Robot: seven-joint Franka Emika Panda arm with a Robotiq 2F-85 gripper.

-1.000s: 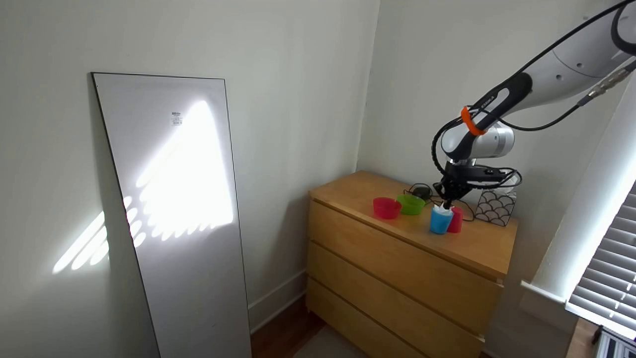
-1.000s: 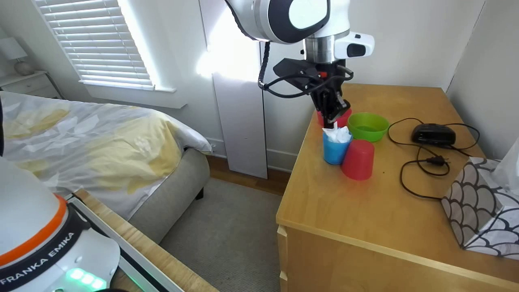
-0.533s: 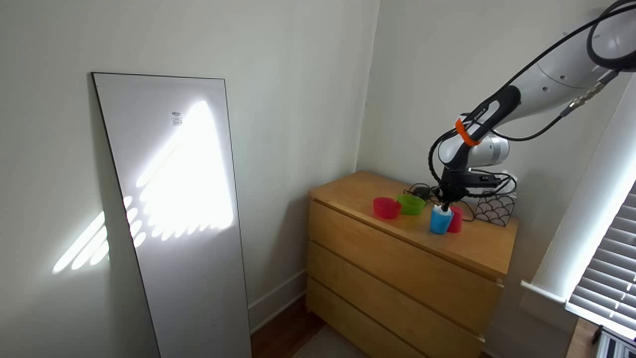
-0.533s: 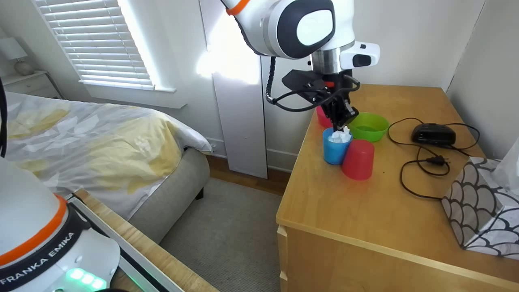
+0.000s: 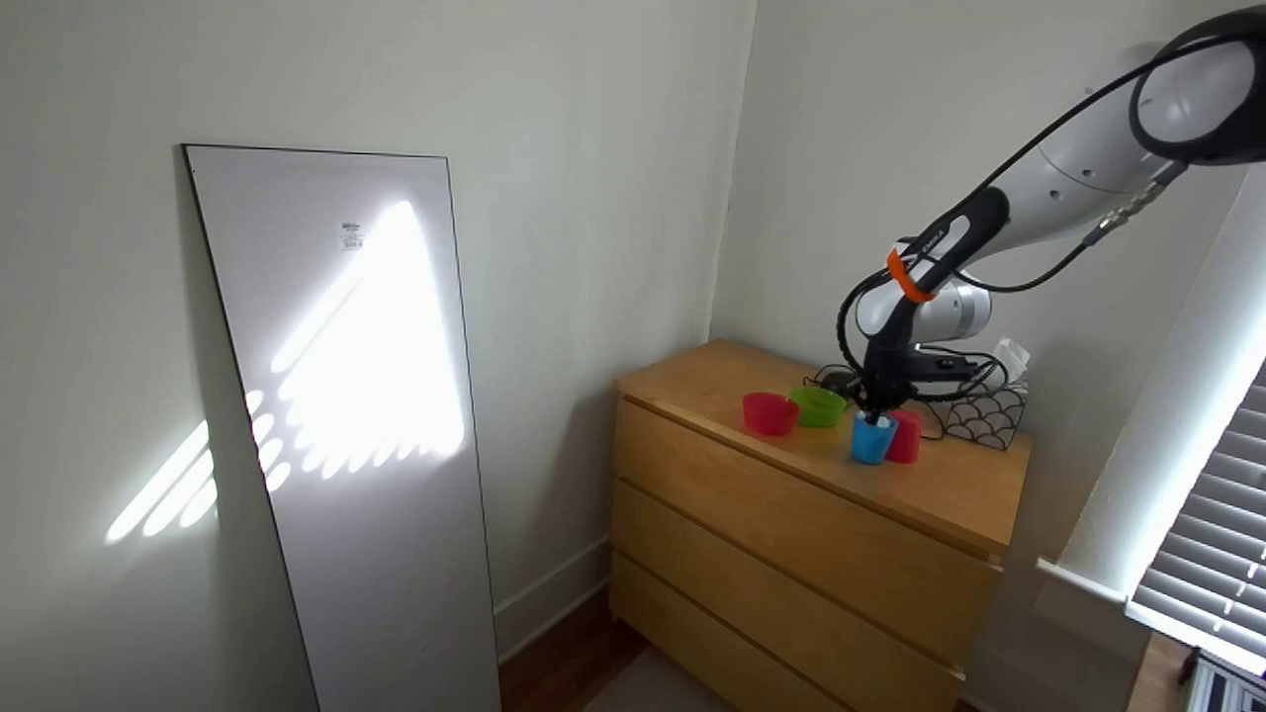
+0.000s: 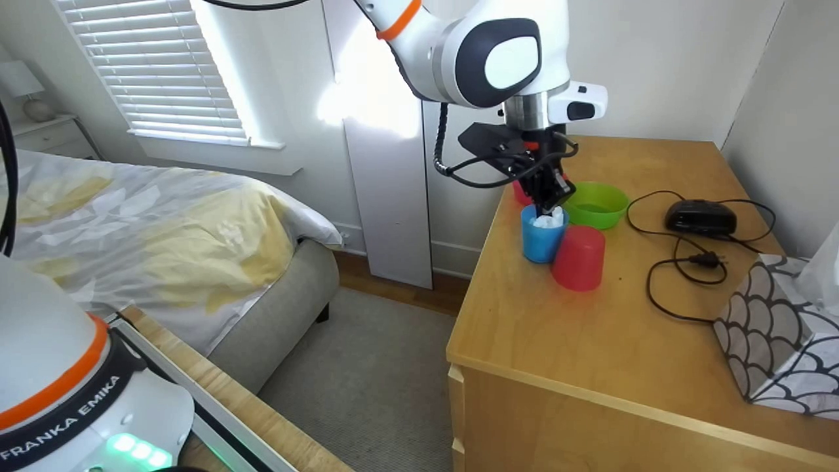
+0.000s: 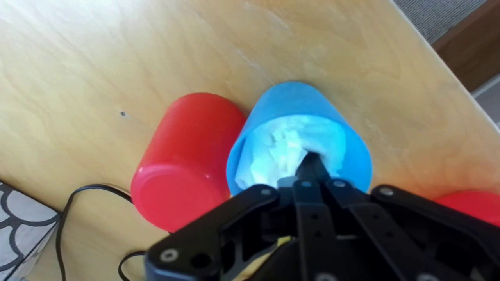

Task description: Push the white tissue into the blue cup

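Closed black gripper [image 7: 312, 160], seemingly empty; off-centre pressure could tip the blue plastic cup [image 6: 543, 245] beneath (crumpled white tissue [image 7: 284, 153] inside).

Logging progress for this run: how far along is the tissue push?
Done: the white tissue sits mostly inside the blue cup in the wrist view. In hand: the shut gripper reaches into the cup's mouth, its tip apparently pressing the tissue. Left: probably a little more pushing, since some tissue shows at the rim in both exterior views, then lifting the gripper clear.
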